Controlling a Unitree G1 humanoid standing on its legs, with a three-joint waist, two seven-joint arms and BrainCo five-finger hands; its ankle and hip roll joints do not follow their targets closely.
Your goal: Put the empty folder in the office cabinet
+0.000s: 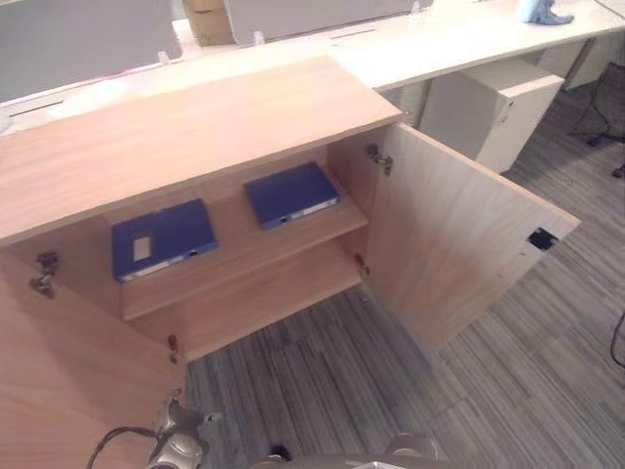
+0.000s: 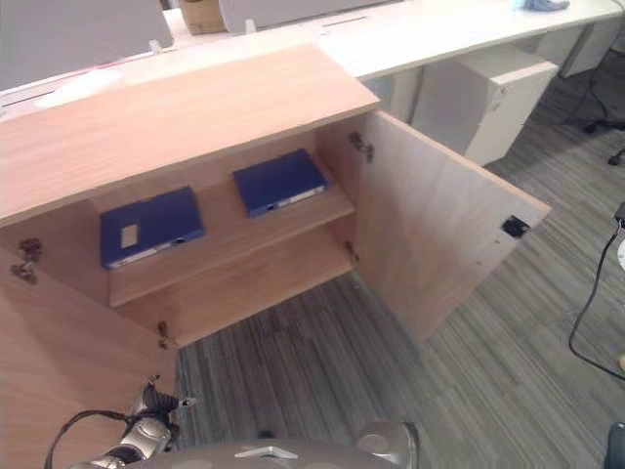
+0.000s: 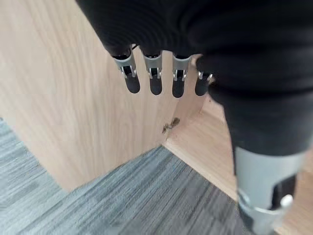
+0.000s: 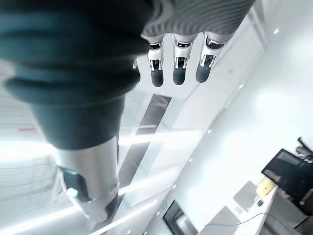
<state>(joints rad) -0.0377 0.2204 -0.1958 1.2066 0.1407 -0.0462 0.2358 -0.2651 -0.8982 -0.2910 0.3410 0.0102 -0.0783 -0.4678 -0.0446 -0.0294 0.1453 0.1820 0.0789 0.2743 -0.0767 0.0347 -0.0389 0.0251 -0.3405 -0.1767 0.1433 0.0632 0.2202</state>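
The wooden office cabinet (image 1: pixel 195 127) stands with both doors swung wide. Two blue folders lie flat on its upper shelf, one at the left (image 1: pixel 162 237) with a pale label on its cover, one at the right (image 1: pixel 291 193). The lower shelf (image 1: pixel 264 298) is bare. My left hand (image 1: pixel 178 442) hangs low beside the left door (image 1: pixel 68 371); its fingers (image 3: pixel 154 81) are straight and hold nothing. In the right wrist view my right hand (image 4: pixel 178 68) points up at the ceiling, fingers straight and empty.
The right door (image 1: pixel 459 234) juts out over the grey striped carpet (image 1: pixel 391 391). Behind the cabinet runs a long white desk (image 1: pixel 459 39) with a white drawer unit (image 1: pixel 493 107) under it. A cardboard box (image 1: pixel 207 20) sits at the back; a chair base (image 1: pixel 610 132) is far right.
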